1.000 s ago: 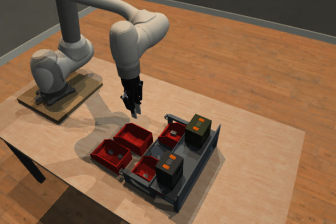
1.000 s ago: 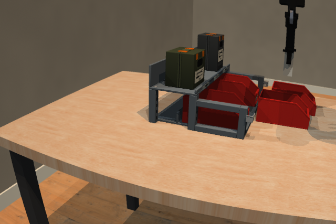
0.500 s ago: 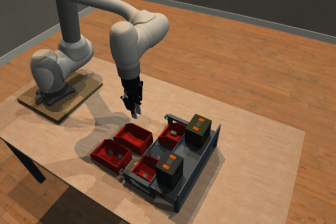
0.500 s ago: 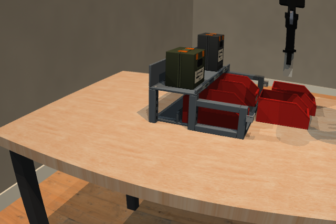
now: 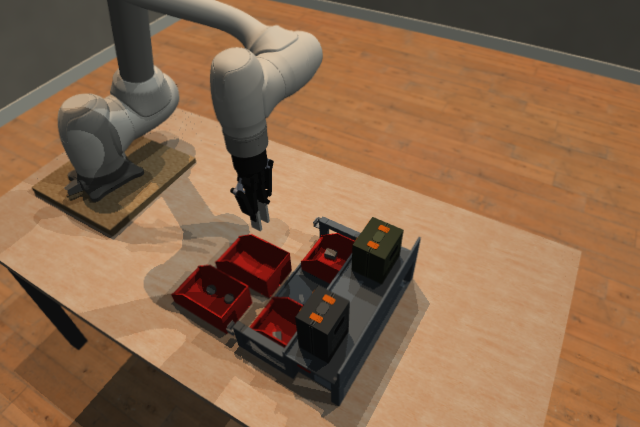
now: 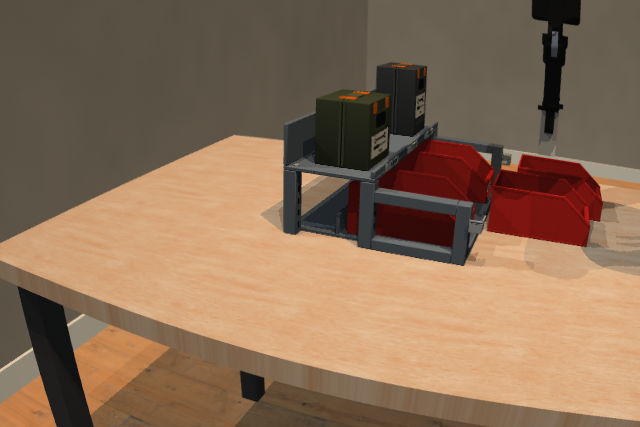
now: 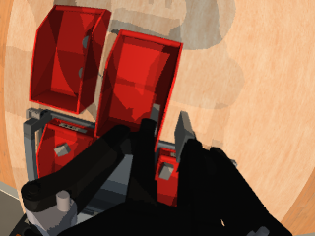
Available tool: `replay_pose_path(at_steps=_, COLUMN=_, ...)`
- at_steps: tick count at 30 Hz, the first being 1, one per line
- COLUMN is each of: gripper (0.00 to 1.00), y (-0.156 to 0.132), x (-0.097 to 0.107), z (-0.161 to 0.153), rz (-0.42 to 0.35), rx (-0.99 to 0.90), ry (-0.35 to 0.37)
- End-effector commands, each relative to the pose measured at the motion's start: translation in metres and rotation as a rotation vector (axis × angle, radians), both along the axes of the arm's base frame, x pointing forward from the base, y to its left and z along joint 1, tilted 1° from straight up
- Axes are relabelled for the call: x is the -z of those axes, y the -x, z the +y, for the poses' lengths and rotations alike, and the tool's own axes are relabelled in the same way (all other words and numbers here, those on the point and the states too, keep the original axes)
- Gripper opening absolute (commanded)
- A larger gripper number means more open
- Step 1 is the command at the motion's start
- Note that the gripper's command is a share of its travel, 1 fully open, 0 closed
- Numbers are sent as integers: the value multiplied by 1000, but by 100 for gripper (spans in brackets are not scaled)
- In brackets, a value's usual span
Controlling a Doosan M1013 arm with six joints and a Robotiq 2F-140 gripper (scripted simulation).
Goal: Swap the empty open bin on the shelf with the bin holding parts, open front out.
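"What is the biggest thing before you?"

"The tabletop [image 5: 480,282] [image 6: 206,298] [image 7: 276,74]. On it stands the grey shelf [image 5: 379,331] [image 6: 366,215] [image 7: 31,147], with a gap in its lower level between two red bins."

"And on its upper board?"

"Two boxes, apart from each other: a green box [image 5: 377,257] [image 6: 341,133] and a dark grey box [image 5: 323,329] [image 6: 405,96], both upright."

"How is your tool?"

"My tool [image 5: 260,218] [image 6: 547,140] [image 7: 167,119] hangs in the air, higher than the bins, its fingertips pointing down. They are a little apart, with nothing between them."

"Where are the bins you work with?"

"Both are upright on the tabletop, outside the shelf, their low fronts facing away from it. The empty bin [image 5: 253,264] [image 6: 537,215] [image 7: 140,79] stands in front of the gap. Just beside it is the bin with the parts [image 5: 206,303] [image 6: 547,165] [image 7: 56,61]. It isn't in the gap."

"And the smallest things?"

"Two grey parts [image 5: 210,289] [image 7: 86,42] lie in that bin, apart from each other. I also see a grey piece [image 5: 330,253] [image 7: 166,171] in the shelf bin on the green box's side."
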State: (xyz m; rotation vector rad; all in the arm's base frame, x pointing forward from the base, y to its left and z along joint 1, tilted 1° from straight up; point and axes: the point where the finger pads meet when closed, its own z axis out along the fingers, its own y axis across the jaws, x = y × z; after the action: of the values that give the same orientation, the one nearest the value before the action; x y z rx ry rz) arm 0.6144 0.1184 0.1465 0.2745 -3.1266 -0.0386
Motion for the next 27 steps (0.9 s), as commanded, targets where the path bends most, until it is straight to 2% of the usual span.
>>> replay_pose_path(at_steps=1, gripper=24, y=0, x=5, z=0, rz=0, rx=0, ry=0)
replay_pose_path(at_steps=20, gripper=24, y=0, x=39, z=1, rz=0, rx=0, ry=0)
replay_pose_path(at_steps=27, gripper=24, y=0, x=46, z=1, rz=0, rx=0, ry=0)
